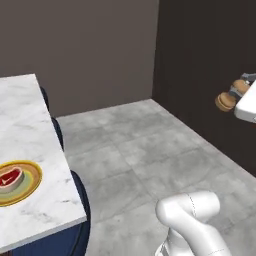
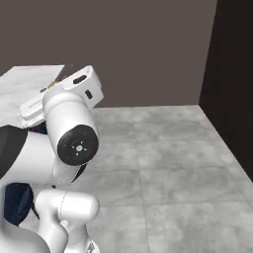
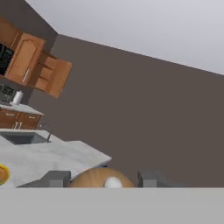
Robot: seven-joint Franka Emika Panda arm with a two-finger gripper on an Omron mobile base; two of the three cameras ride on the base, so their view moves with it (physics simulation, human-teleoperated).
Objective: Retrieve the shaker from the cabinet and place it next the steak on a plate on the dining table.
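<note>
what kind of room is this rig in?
Looks like a simulated home kitchen: reddish wooden wall cabinet with its door open, a sink in the counter, and a marble dining table holding a plate with a steak.
</note>
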